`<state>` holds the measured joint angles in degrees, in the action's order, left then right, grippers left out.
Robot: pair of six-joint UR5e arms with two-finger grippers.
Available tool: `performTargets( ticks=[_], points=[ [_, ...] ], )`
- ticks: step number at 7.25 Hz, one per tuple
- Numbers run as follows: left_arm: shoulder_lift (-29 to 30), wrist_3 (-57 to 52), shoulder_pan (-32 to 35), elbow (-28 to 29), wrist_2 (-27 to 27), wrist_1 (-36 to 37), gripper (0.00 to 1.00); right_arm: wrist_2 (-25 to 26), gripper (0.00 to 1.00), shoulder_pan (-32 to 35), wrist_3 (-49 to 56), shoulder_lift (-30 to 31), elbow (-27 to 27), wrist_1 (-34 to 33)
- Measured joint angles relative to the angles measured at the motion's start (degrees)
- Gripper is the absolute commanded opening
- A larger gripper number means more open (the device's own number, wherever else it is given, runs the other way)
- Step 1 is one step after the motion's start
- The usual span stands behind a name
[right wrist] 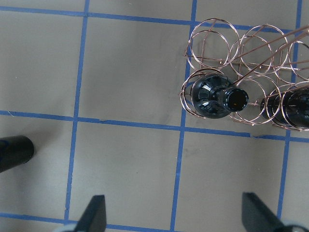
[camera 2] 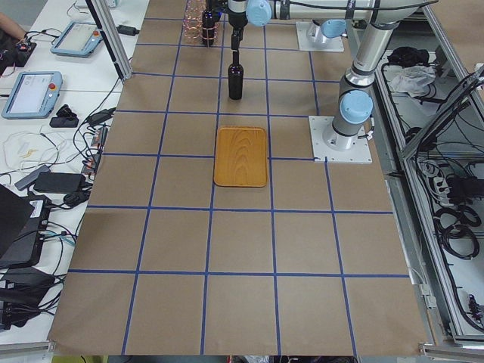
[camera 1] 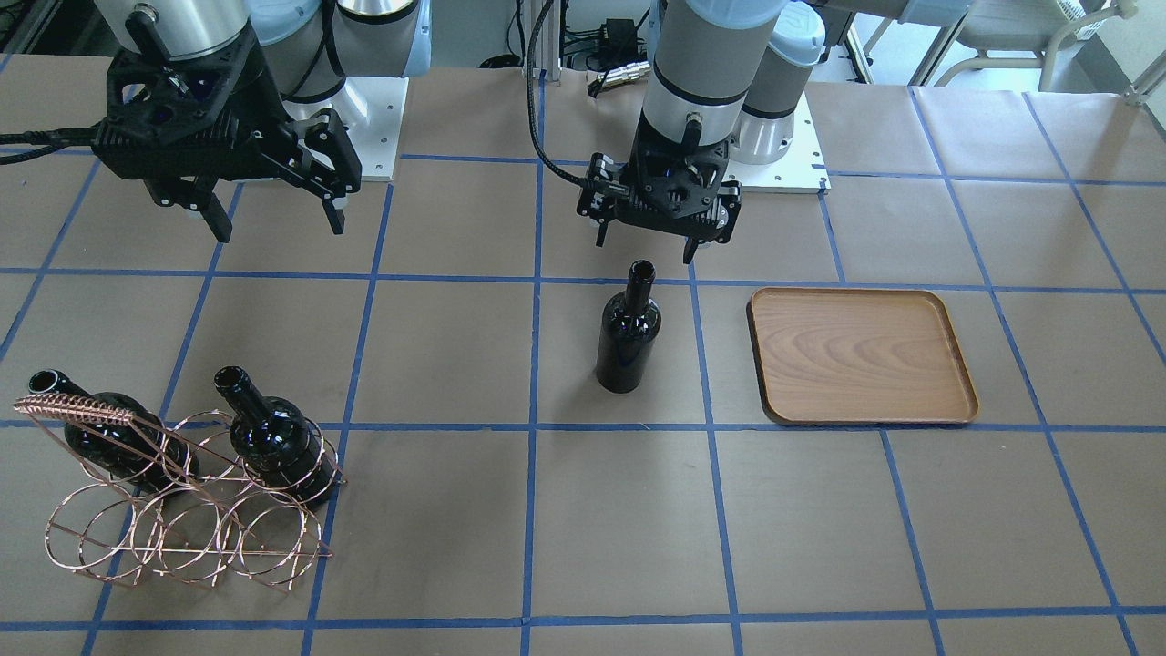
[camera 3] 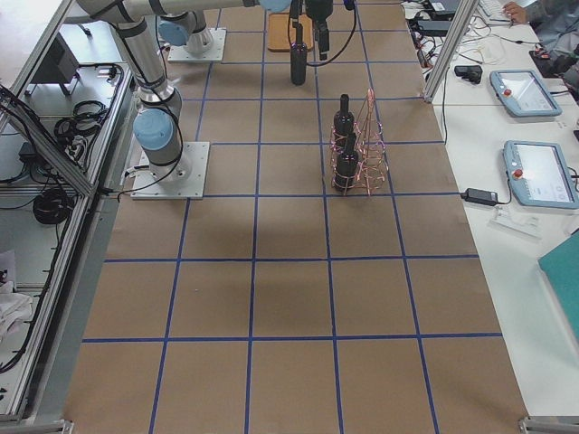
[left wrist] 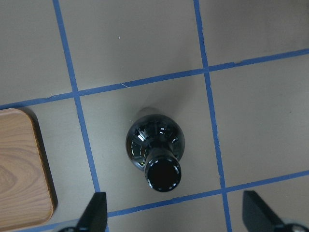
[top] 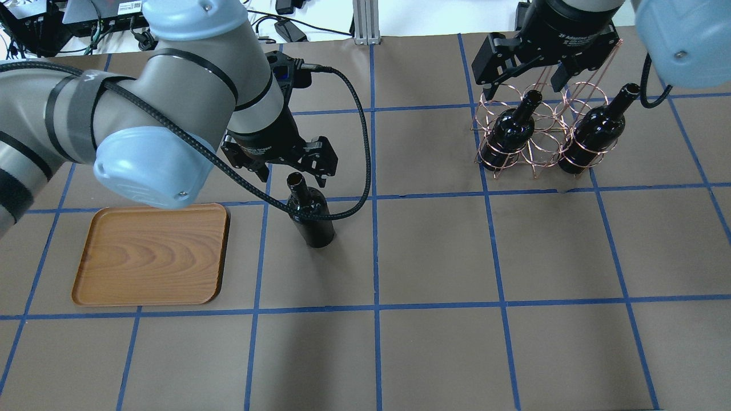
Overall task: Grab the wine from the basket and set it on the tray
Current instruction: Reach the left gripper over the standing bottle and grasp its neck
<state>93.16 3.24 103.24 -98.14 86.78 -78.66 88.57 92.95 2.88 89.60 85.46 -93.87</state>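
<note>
Left wrist-mounted: your left claw (left wrist: 174, 200) spread, above glossy black glass wine bottle (left wrist: 154, 145), upright on brown bench (left wrist: 145, 48), just beside brown wooden tray (left wrist: 19, 169). Likely step: pick-up for transfer. Next: centre on neck, descend, pinch, lift. Right claw (right wrist: 173, 198) spread near copper wire basket (right wrist: 241, 72).

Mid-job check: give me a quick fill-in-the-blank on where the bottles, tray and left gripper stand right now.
The copper wire basket holds ___ glossy black glass wine bottles.
A third black bottle stands ___ on the paper-covered table, beside the brown wooden tray.
The left gripper hovers above that bottle, jaws ___.
Missing words: two; upright; open.
</note>
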Motion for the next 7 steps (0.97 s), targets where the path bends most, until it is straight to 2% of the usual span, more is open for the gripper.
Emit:
performTargets(
  ticks=[3,5,6,7],
  points=[
    [2.5,-0.9,0.0,-1.4,0.2,1.8,0.87,-0.1,1.0,0.0,-0.1,0.0,0.1,0.0],
    [3.4,-1.0,0.0,-1.4,0.3,2.9,0.71,-0.1,1.0,0.1,-0.1,0.0,0.1,0.0],
    [3.7,-1.1,0.0,-1.4,0.3,3.0,0.56,-0.1,1.0,0.1,-0.1,0.0,0.2,0.0],
    [3.9,-1.2,0.0,-1.4,0.3,3.1,0.49,-0.1,1.0,0.1,-0.1,0.0,0.3,0.0]
  ],
)
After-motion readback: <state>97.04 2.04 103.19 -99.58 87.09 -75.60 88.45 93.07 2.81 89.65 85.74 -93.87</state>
